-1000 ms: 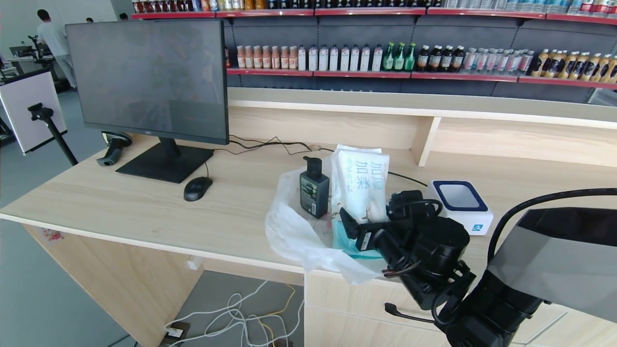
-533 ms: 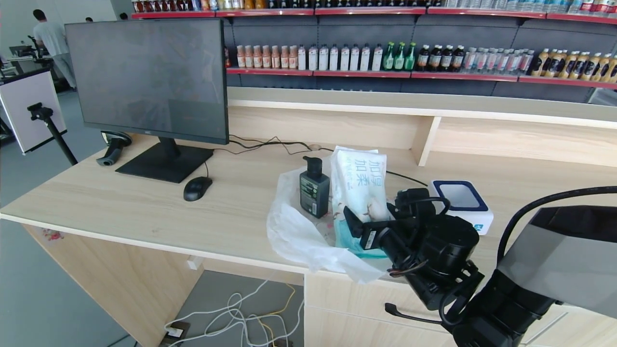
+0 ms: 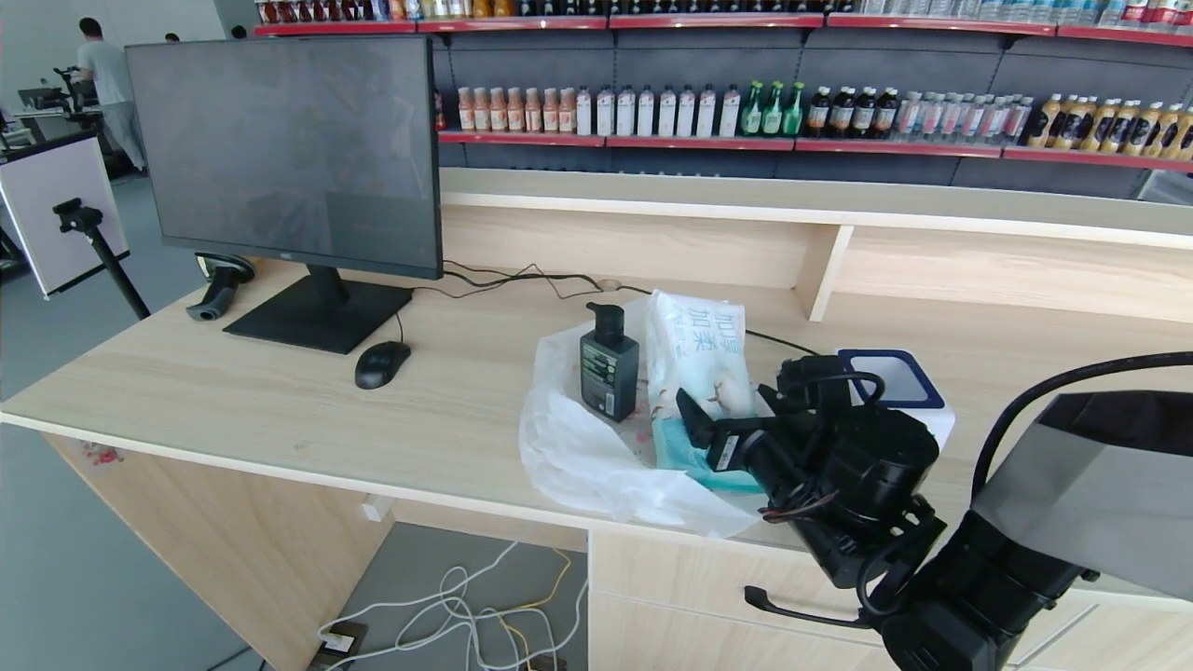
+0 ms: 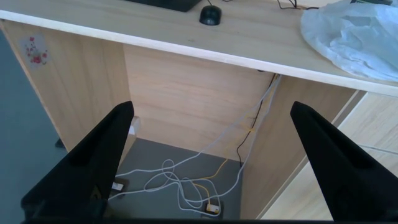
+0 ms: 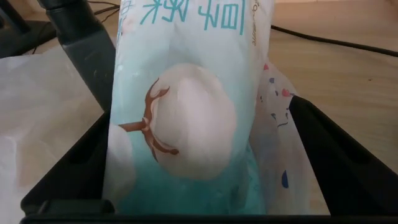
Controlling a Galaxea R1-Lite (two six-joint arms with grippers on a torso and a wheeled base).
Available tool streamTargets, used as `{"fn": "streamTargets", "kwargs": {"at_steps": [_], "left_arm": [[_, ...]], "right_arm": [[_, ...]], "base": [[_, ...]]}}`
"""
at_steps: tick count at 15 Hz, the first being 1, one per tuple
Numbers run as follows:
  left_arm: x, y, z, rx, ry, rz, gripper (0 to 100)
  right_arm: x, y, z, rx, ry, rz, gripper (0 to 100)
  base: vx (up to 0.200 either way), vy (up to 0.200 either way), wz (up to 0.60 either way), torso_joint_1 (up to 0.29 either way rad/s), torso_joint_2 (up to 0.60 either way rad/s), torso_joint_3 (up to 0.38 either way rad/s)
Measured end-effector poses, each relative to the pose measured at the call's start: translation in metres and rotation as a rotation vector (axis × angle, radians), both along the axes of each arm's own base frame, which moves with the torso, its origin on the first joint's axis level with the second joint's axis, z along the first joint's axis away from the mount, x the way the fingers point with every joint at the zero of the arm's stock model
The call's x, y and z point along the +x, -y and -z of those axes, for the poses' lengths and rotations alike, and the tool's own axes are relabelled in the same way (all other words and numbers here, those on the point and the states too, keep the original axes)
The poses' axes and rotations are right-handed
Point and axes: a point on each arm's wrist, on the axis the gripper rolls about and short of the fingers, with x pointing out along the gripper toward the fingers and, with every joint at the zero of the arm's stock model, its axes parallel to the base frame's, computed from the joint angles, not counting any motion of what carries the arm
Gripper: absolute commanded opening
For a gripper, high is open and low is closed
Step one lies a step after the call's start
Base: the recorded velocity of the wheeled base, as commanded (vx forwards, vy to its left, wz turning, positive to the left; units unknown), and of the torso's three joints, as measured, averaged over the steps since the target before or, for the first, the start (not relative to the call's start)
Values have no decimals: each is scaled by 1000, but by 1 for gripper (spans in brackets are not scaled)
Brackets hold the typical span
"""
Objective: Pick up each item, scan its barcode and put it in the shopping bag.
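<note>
Bagging looks nearly done. The bag (image 3: 578,457) lies open and crumpled near the front edge of the counter (image 3: 280,401). The bottle (image 3: 609,363) stands upright in its mouth, so I take that item as already packed. Just beside the bottle, on its right, the tissue pack (image 3: 701,359) stands on end, leaning slightly, with its lower end down among the bag's folds. The right gripper (image 3: 732,410) is open around it low down. In the right wrist view a finger sits on either side of the pack, not pressed against the wrapper.

The scanner (image 3: 899,377) sits on the counter to the right of the bag, partly behind the right arm. The pack is not over it. From that I judge the scan of this item is finished, though nothing here proves it.

The left gripper (image 4: 208,115) hangs out past the counter's front edge, above its top, with its jaws spread wide, holding nothing.

What seems left is to draw the right gripper away from the pack. I see no other goods loose on the counter, so this may well be the last item.
</note>
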Motion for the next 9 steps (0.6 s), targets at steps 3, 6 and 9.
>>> {"fn": "streamTargets", "kwargs": {"at_steps": [3, 6, 9], "left_arm": [[0, 0, 0, 0, 0, 0, 100], [0, 0, 0, 0, 0, 0, 100], [0, 0, 0, -1, 0, 0, 100]], "right_arm": [[-5, -4, -8, -2, 24, -17, 100], [-13, -8, -18, 9, 43, -40, 100], [-19, -5, -25, 18, 54, -43, 100]], "base": [[0, 0, 0, 0, 0, 0], [0, 0, 0, 0, 0, 0], [0, 0, 0, 0, 0, 0]]}}
